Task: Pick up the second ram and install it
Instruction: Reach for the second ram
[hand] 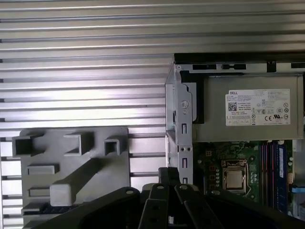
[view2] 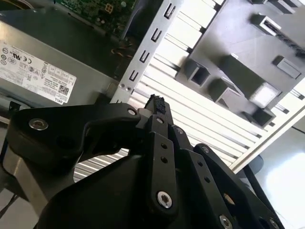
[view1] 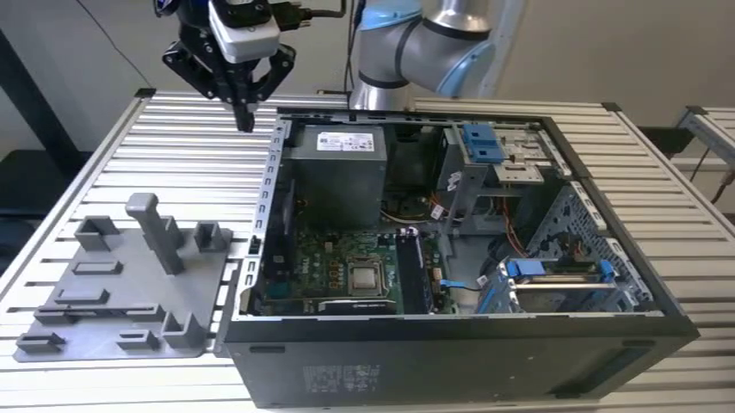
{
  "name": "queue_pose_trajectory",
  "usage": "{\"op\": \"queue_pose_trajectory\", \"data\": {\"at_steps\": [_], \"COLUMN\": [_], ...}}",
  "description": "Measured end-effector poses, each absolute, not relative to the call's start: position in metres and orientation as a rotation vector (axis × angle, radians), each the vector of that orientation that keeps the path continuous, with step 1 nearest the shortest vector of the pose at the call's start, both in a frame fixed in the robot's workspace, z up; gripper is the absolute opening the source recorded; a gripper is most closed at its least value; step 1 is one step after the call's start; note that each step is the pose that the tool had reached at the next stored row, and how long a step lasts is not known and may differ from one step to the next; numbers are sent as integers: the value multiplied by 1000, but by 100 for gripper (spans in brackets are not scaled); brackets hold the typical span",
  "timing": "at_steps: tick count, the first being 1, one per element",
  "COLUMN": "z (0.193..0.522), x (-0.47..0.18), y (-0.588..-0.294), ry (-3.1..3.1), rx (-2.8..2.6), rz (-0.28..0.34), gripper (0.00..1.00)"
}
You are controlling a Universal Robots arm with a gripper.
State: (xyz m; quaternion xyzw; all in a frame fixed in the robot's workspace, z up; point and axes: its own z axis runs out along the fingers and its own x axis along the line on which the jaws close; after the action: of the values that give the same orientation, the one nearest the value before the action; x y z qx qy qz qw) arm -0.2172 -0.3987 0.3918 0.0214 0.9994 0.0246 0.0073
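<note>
- Gripper (view1: 244, 120) hung over slatted table (view1: 115, 155), just off the far corner of the open PC case (view1: 460, 361), on the exterior view's left.
- Fingers (view2: 159, 143) pressed together, narrow.
- 2nd ram (hand: 47, 208): dark strip lying in a slot of the gray fixture (hand: 95, 148), well apart from gripper.

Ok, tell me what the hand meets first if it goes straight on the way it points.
Most likely the slatted table, just outside the computer case's wall on the exterior view's left. Depth is unclear; the first wrist view puts the hand close to that wall's rim.
</note>
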Motion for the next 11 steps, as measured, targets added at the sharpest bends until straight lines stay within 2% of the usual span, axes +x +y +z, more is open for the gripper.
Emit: {"op": "queue_pose_trajectory", "data": {"at_steps": [11], "z": [392], "x": [-245], "y": [-399], "ry": [3127], "rx": [63], "rz": [78], "gripper": [11]}}
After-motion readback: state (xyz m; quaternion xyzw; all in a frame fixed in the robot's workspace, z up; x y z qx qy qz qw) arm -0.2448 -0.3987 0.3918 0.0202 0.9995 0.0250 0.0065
